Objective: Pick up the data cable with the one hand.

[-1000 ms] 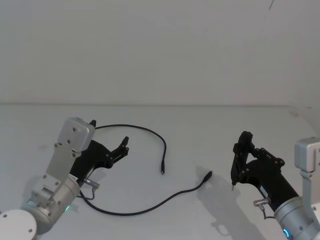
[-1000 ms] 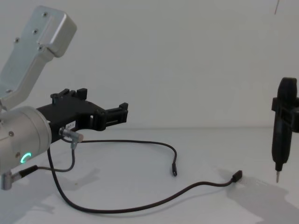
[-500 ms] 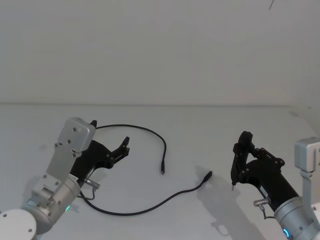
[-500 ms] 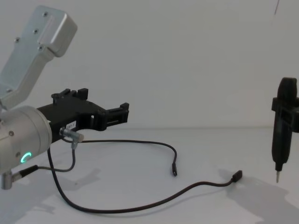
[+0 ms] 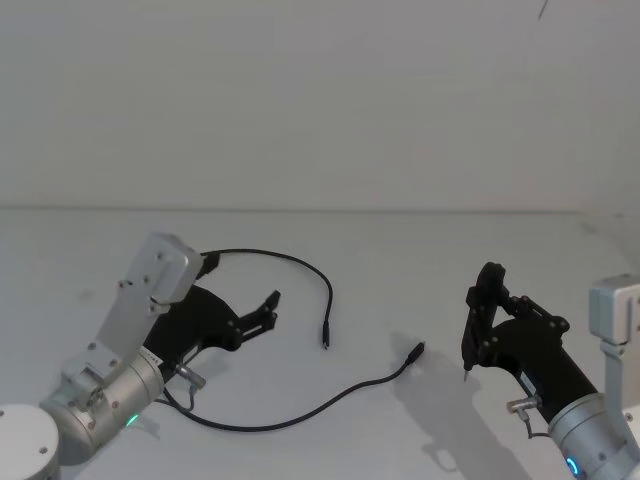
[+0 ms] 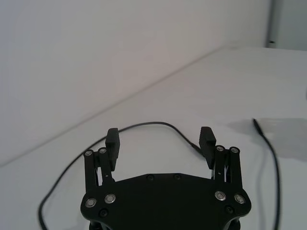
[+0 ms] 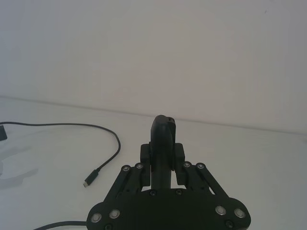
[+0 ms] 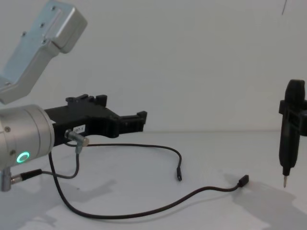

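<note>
Ideally the left gripper (image 6: 159,139), jaws spread, lowers to straddle the cable (image 5: 303,264) arc just ahead of it squarely; the right gripper (image 7: 163,154), well apart, clamps a tool (image 8: 288,143).

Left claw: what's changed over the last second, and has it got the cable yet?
The left claw has moved toward the middle, nearer the arc of the data cable. Its fingers are open and grip nothing, so no hold yet. The data cable has not shifted, and the right claw stays put, clamped on its slim tool.
</note>
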Robot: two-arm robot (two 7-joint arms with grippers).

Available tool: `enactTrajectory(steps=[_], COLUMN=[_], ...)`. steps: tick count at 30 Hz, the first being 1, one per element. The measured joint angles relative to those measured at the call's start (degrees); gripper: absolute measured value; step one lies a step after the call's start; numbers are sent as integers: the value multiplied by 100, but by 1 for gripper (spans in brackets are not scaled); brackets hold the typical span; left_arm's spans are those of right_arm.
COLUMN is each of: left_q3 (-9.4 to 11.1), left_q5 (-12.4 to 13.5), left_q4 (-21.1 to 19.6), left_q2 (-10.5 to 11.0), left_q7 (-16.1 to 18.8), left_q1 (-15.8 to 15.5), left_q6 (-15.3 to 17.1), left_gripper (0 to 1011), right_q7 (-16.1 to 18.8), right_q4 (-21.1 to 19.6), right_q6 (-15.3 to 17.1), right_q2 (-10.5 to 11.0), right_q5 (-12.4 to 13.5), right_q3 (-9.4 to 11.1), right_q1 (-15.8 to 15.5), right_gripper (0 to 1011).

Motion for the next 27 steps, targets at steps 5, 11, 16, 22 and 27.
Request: enactTrajectory(steps=[5,11,16,22,27], left_q3=[30,113,221,381,574], left_q5=[-163,-417,-599,-751,-864], left_q4=[-99,-228,-299,-328,-303], left_q2=[98,209,249,228,121], left_q7=[-337,-839,-1152,-1380,-1511], left_q1=[-60,-203,-355,-541,-758], left_q6=[238,754,1230,1767,2343], left_gripper=[1001,1001,1001,1001,1001], right_q7=[0,0,0,0,0], right_q4=[0,0,0,0,0], right_q6=[0,0,0,0,0], right_q2=[0,0,0,0,0], right_q5=[0,0,0,0,0], right_q3=[0,0,0,0,0], right_q1=[0,0,0,0,0], right_gripper=[279,279,279,279,279])
